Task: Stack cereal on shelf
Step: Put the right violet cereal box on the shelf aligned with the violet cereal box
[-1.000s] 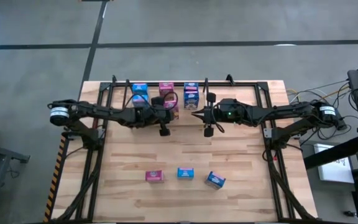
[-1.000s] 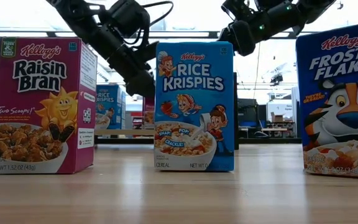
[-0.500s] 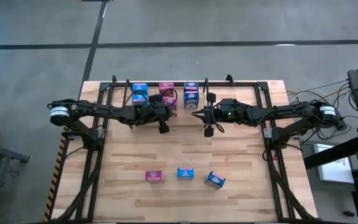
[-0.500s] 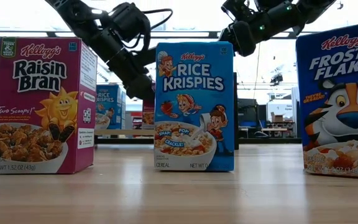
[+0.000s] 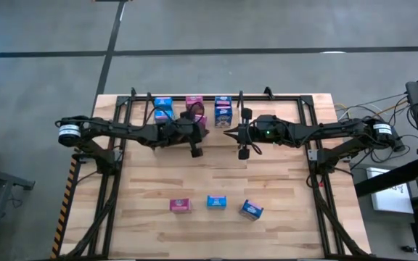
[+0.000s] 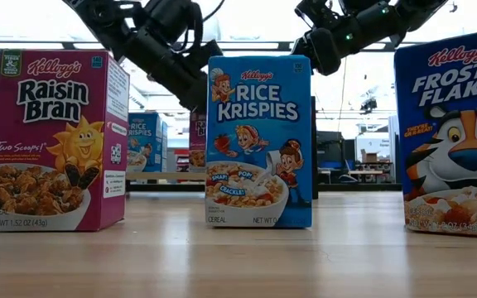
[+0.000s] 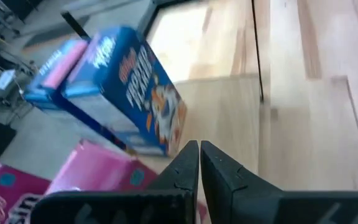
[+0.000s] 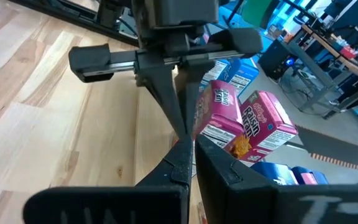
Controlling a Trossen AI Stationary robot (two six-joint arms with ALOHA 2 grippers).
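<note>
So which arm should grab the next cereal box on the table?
Probably the right. Its claw is shut and empty, slightly nearer the three loose boxes; the left claw is beside the shelf.

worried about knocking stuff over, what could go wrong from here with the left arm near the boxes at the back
The left gripper, fingers shut and empty, sits close beside the pink box at the shelf; a swing sideways could probably topple it or the blue box next to it.
The right gripper hangs near the left one, so the two arms might clip each other.
Three boxes wait at the table's near edge; reaching low could nudge them.
</note>
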